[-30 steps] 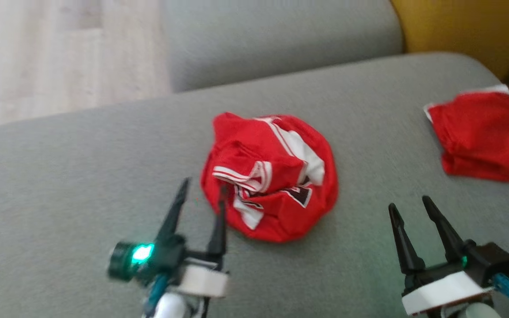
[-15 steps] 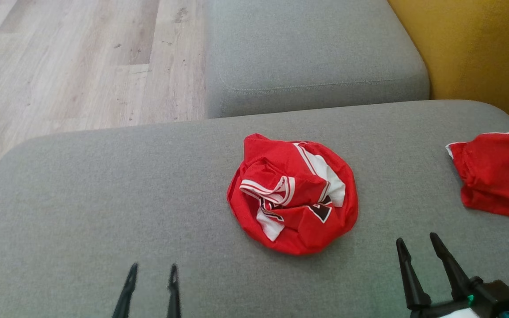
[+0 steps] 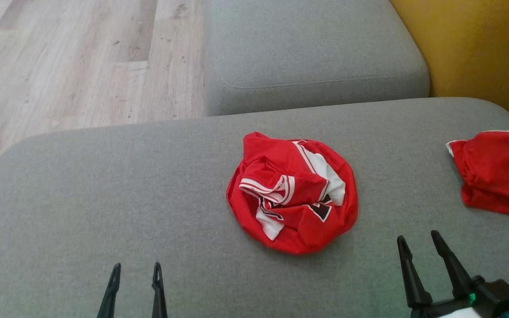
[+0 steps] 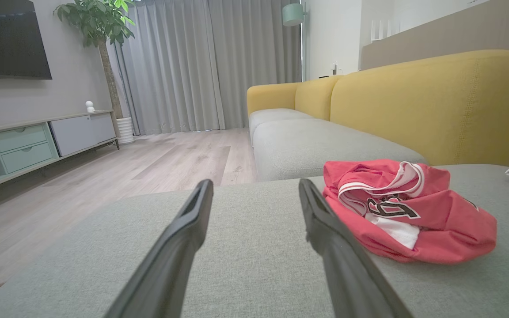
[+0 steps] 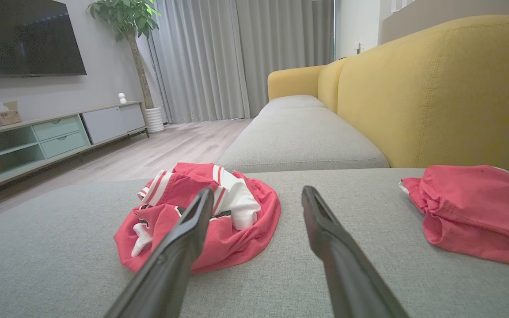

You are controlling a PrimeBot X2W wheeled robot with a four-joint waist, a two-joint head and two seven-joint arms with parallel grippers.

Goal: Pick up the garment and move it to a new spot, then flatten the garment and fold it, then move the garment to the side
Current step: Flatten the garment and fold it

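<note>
- On the wide grey cushion (image 3: 104, 198), near its middle, lies the garment (image 3: 292, 194): a red jersey with white stripes and dark lettering, crumpled into a rounded heap.
- At the lower edge of the head view, the left gripper (image 3: 137, 265) points up the picture. Its two dark fingers are spread apart with nothing between them. It is short of the garment, off to its left and clear of it.
- At the lower right, the right gripper (image 3: 417, 235) also has its fingers parted and empty. It is near the heap's right side but not touching it.
- Seen from the right wrist, one finger crosses in front of the heap.
- A second red cloth (image 3: 495, 172) lies at the cushion's right edge, well apart from the garment.
- Beyond the cushion are another grey seat (image 3: 307, 53), a yellow backrest (image 3: 471, 44) to its right and a pale wood floor (image 3: 60, 66) to its left.
</note>
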